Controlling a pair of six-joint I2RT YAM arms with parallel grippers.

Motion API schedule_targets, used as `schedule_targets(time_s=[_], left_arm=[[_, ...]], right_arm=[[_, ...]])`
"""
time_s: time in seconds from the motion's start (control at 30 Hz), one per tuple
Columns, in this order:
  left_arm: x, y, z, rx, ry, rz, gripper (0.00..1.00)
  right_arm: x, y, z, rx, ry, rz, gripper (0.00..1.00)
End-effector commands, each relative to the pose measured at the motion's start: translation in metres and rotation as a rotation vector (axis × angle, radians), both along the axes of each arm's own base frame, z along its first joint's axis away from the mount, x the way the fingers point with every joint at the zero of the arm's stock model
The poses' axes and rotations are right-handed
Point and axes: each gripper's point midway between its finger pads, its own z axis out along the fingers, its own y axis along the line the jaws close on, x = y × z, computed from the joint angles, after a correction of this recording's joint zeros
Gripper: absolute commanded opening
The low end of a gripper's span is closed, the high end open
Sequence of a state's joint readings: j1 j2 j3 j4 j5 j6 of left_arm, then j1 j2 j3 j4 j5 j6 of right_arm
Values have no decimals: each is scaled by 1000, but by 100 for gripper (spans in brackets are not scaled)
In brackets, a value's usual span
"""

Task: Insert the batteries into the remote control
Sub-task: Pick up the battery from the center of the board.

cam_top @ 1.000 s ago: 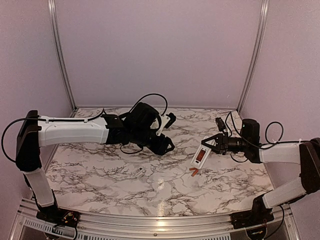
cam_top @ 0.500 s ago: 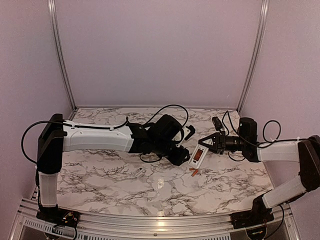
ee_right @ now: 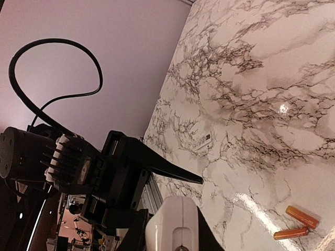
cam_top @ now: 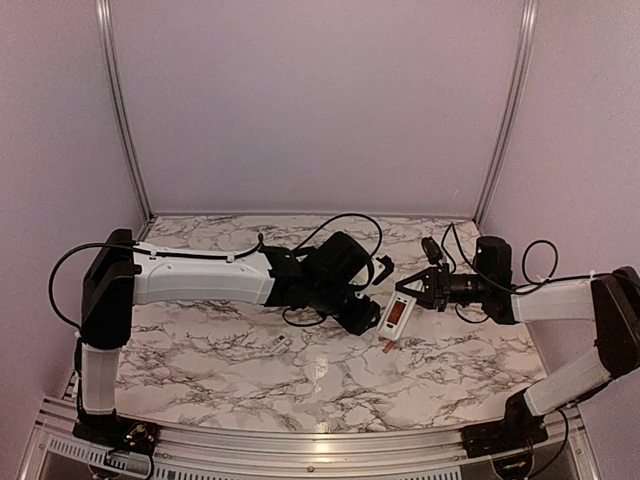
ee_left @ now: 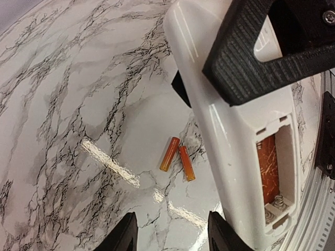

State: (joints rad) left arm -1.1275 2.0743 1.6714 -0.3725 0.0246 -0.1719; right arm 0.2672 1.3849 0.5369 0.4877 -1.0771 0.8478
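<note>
Tilted above the marble table, the white remote control (cam_top: 397, 312) is clamped in my shut right gripper (cam_top: 412, 292). Its battery bay (ee_left: 270, 171) faces the left wrist camera, open, with orange inside and a spring at the lower end. Two orange batteries (ee_left: 170, 153) (ee_left: 187, 163) lie side by side on the table just beside the remote; they also show as batteries (cam_top: 388, 345) in the top view and as batteries (ee_right: 302, 217) in the right wrist view. My left gripper (ee_left: 170, 235) hovers above them, open, with nothing between its fingers, close to the remote's left.
A small white flat cover piece (cam_top: 280, 342) lies on the table to the left of the batteries, also seen as the cover piece (ee_right: 201, 141). Purple walls and metal rails enclose the table. The left arm's cable (cam_top: 340, 222) loops above its wrist.
My left arm has swung right across the table until its gripper sits beside the remote. The right gripper has held the remote almost still.
</note>
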Motion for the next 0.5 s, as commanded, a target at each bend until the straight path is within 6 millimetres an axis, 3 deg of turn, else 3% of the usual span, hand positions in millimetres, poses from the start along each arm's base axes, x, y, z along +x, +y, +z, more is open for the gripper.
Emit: schedule_targets(time_s=[0.0,0.47], left_arm=[[-22,-29,6,-62,25,-90,48],[-24,-34,3,-72,46,-99,48]], right_arm=[[10,6,16,16,-72,-17,6],[13,6,10,12,-56,-21,13]])
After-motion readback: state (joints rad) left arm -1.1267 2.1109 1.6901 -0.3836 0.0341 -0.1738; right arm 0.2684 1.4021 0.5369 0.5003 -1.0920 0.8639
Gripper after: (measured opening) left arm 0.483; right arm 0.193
